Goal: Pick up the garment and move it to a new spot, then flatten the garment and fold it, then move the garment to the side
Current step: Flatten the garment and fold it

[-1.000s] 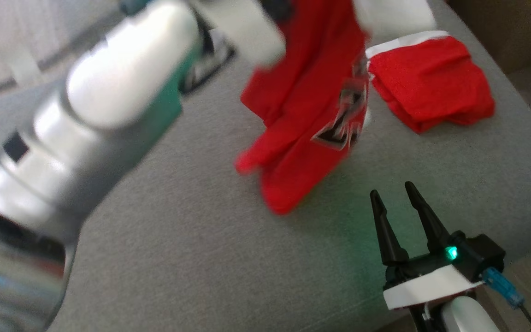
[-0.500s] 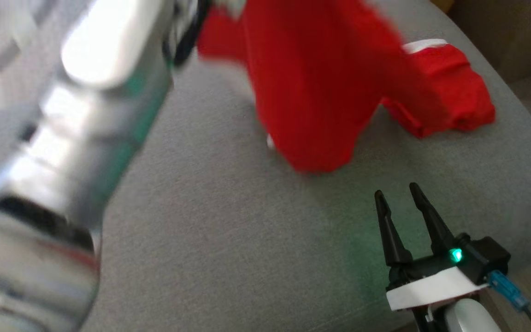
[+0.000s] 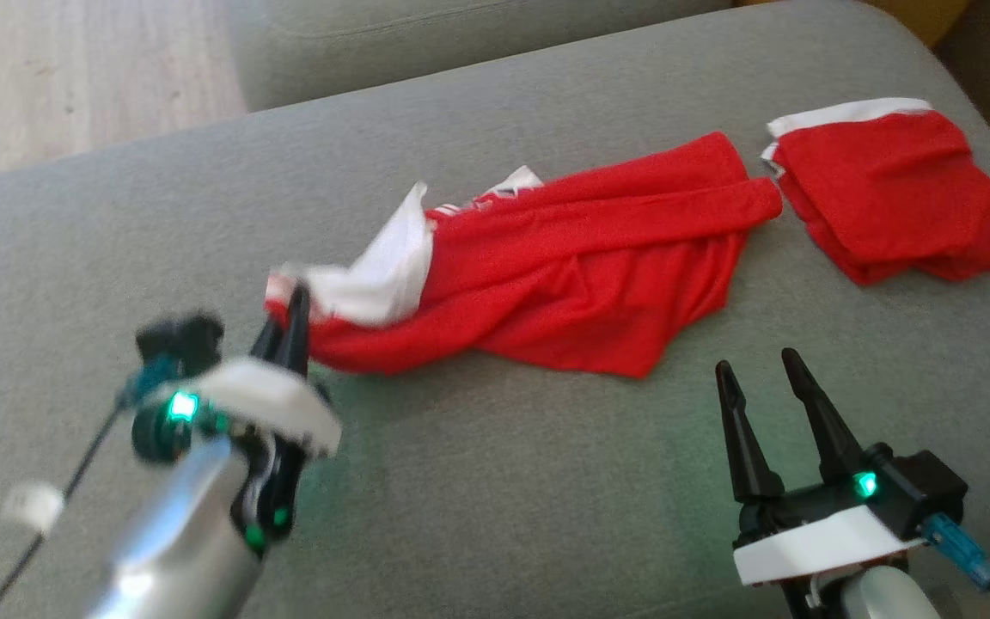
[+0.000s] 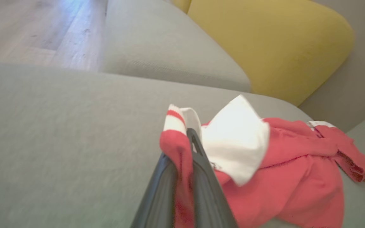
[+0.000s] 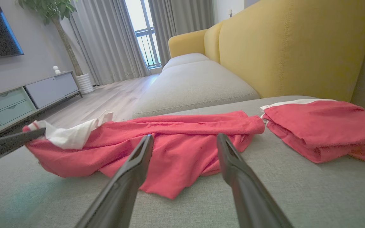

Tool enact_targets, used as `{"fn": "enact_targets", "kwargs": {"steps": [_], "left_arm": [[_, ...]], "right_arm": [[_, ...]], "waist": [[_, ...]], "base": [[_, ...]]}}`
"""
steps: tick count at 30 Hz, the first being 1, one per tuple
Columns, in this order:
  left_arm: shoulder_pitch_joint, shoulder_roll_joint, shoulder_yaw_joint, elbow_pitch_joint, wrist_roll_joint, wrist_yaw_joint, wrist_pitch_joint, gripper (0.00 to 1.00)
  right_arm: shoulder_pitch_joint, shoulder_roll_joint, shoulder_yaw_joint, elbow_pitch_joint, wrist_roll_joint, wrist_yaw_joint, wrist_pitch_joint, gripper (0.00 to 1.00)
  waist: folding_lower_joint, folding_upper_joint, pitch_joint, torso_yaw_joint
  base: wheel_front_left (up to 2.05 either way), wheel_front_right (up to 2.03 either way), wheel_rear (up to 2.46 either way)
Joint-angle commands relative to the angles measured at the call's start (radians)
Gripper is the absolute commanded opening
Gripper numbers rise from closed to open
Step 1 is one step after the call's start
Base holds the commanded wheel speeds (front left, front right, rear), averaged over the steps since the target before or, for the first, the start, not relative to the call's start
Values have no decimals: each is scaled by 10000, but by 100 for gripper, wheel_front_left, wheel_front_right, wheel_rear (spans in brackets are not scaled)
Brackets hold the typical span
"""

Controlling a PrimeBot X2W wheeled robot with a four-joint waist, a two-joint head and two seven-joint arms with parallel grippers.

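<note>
I've brought the garment (image 3: 564,275) down from mid-air onto the cushion (image 3: 461,490), just left of the folded pile (image 3: 890,202). My left gripper (image 3: 290,311) still pinches its hem; my right gripper (image 3: 766,383) gapes empty, nearer me than that pile. Flattening comes next, I reckon.

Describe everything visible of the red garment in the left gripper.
The red garment is thin, jersey-like fabric with a white panel and red-striped white trim at one end. It lies crumpled, stretched lengthwise on the grey sofa cushion. The left gripper has its jaws shut on the trimmed end. The other end nearly reaches a folded red garment.
</note>
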Motion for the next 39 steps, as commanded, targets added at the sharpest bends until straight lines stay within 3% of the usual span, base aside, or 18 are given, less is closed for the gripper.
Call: {"fn": "enact_targets", "kwargs": {"steps": [1, 2, 3, 4, 5, 6, 11, 16, 20, 27, 39], "left_arm": [[-40, 505, 452, -557, -9, 177, -206, 0], [234, 578, 448, -755, -12, 254, -278, 0], [465, 637, 443, -909, -13, 362, -314, 17], [629, 718, 366, -1053, 96, 465, -353, 41], [770, 754, 335, -1181, 165, 585, -417, 91], [897, 755, 342, -1302, 200, 716, -499, 100], [1117, 1044, -95, -1931, 1598, 1550, -1053, 100], [1026, 1342, -768, -3029, 4211, 2891, -1251, 100], [1066, 1220, -1249, -3614, 5123, 3180, -1259, 100], [826, 474, -2188, -2991, 5198, 2441, -703, 100], [-238, -77, -2062, -504, 4756, 1648, -683, 100]], "right_arm": [[-89, -106, 225, -350, -45, -9, -65, 100], [-91, -127, 232, -355, -48, -9, -65, 100], [-104, -152, 252, -354, -52, -9, -65, 100], [-128, -177, 274, -350, -59, -9, -65, 100], [-158, -194, 280, -346, -61, -9, -65, 100], [-189, -207, 282, -349, -60, -9, -65, 100], [-278, -308, 320, -353, -53, -9, -65, 100], [-279, -392, 336, -337, -46, -9, -65, 100], [-296, -405, 336, -329, -50, -9, -65, 100], [-455, -377, 501, -282, -40, -9, -65, 100], [-567, -382, 456, -318, -31, -9, -65, 100]], "waist": [[0, 0, 69, 259], [0, 0, 96, 362], [0, 0, 120, 449], [0, 0, 147, 525], [0, 0, 169, 592], [0, 0, 193, 649], [0, 0, 276, 853], [0, 0, 346, 955], [0, 0, 386, 967], [0, 0, 501, 826], [0, 0, 835, 522]], "base": [[0, 0, 0], [0, 0, 0], [0, 0, 0], [0, 0, 0], [0, 0, 0], [0, 0, 0], [0, 0, 0], [0, 0, 0], [0, 0, 0], [0, 0, 0], [0, 0, 0]]}}
